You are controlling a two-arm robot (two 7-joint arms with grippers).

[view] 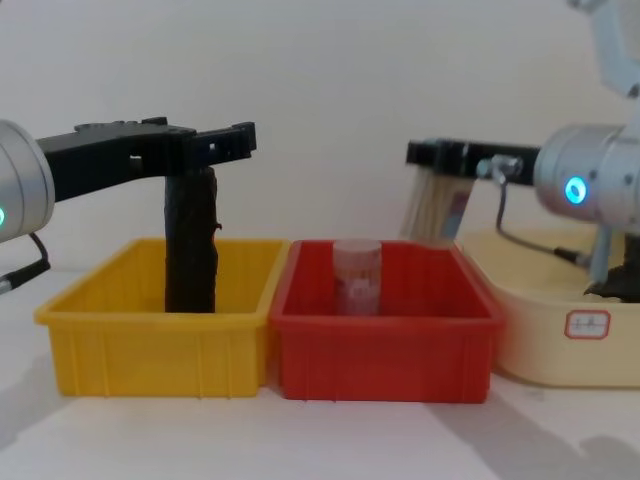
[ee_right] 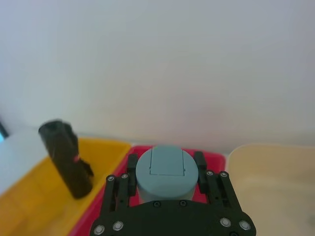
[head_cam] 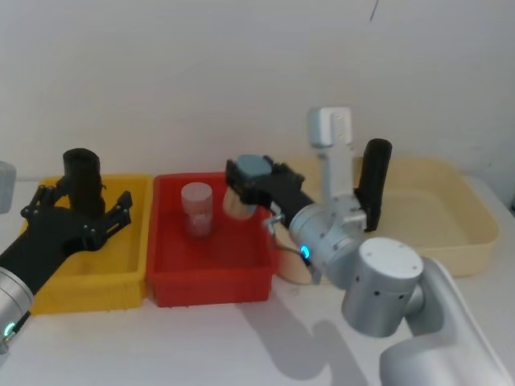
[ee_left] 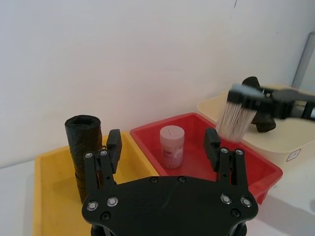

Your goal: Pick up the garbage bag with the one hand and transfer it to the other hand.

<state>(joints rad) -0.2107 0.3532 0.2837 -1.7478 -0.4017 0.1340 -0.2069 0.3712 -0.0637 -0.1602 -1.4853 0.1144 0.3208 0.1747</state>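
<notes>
The garbage bag (head_cam: 80,178), a thick wrinkled black roll, stands upright in the yellow bin (head_cam: 88,277). My left gripper (head_cam: 84,199) hovers open over that bin at the height of the roll's top. In the left wrist view the garbage bag (ee_left: 82,147) stands just beyond and outside one finger (ee_left: 114,147), not between the two. From the chest, the left gripper (view: 225,140) crosses in front of the top of the bag (view: 190,245). My right gripper (head_cam: 253,181) is above the red bin (head_cam: 209,285), shut on a grey-lidded clear container of pale toothpick-like sticks.
A clear jar (head_cam: 196,207) stands in the red bin. A slimmer black roll (head_cam: 375,181) stands upright in the cream bin (head_cam: 459,233) at the right, behind my right arm. The three bins sit side by side close to a white wall.
</notes>
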